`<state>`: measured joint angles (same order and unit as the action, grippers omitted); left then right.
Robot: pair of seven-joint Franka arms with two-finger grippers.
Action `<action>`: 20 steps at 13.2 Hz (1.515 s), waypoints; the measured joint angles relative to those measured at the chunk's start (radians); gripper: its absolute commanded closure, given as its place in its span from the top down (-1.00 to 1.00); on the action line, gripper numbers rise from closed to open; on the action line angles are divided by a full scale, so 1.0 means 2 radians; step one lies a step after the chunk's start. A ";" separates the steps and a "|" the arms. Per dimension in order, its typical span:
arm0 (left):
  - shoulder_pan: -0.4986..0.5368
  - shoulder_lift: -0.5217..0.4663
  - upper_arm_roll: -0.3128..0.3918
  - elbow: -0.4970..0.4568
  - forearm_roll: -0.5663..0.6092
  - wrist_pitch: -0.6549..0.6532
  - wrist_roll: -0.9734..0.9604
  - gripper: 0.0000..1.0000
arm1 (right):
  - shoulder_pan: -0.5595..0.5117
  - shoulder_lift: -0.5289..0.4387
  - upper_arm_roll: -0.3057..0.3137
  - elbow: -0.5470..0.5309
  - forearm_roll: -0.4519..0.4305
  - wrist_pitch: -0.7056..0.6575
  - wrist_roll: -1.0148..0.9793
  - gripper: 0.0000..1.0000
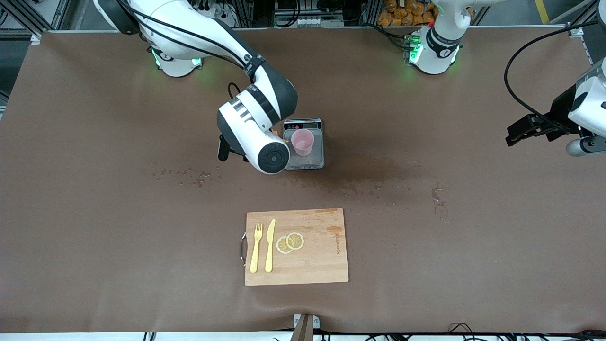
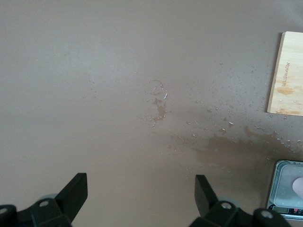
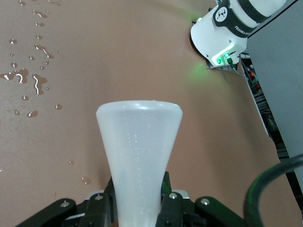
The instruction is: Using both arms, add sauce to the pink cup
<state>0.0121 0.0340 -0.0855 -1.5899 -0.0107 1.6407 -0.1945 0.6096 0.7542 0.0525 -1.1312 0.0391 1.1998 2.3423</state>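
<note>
The pink cup (image 1: 302,142) is sitting on the grey scale (image 1: 305,162), and the scale serves as the landmark here. The cup probably stands there so that the added sauce can be weighed.

The right arm (image 1: 258,118) is reaching in from its base and hanging just beside the scale, on the side toward the right arm's end of the table. Its right gripper (image 3: 137,208) is pinching the sauce bottle (image 3: 138,156) around the narrowed body. The bottle appears to be tipped, its flat base pointing up at the wrist camera, most likely so the nozzle aims down toward the cup. A small orange tip (image 1: 286,140) is showing at the cup's rim in the front view.

The left gripper (image 2: 137,201) is waiting well apart from the scale, toward the left arm's end of the table, with its fingers spread wide and nothing between them.

The front view is showing the whole layout: a wooden cutting board (image 1: 331,265) lying nearer the camera than the scale, carrying a fork (image 1: 256,247), a knife (image 1: 270,245) and lemon slices (image 1: 290,242). It hides the grip on the bottle, which only the right wrist view reveals. The left wrist view is showing the left fingers clearly, plus a wet stain (image 2: 227,153) on the table near the scale.
</note>
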 measured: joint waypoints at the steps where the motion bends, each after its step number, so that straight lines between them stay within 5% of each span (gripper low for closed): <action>1: 0.000 0.000 0.000 0.000 0.000 0.000 0.000 1.00 | -0.002 -0.001 0.000 0.001 0.002 0.000 -0.008 -1.00; 20: 0.000 0.000 0.000 -0.002 0.000 0.001 0.000 1.00 | -0.173 -0.079 -0.001 -0.015 0.100 -0.045 -0.277 -1.00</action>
<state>0.0126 0.0341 -0.0849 -1.5940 -0.0107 1.6430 -0.1945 0.2630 0.5970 0.0510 -1.1617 0.2389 1.1094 1.7884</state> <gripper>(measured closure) 0.000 0.634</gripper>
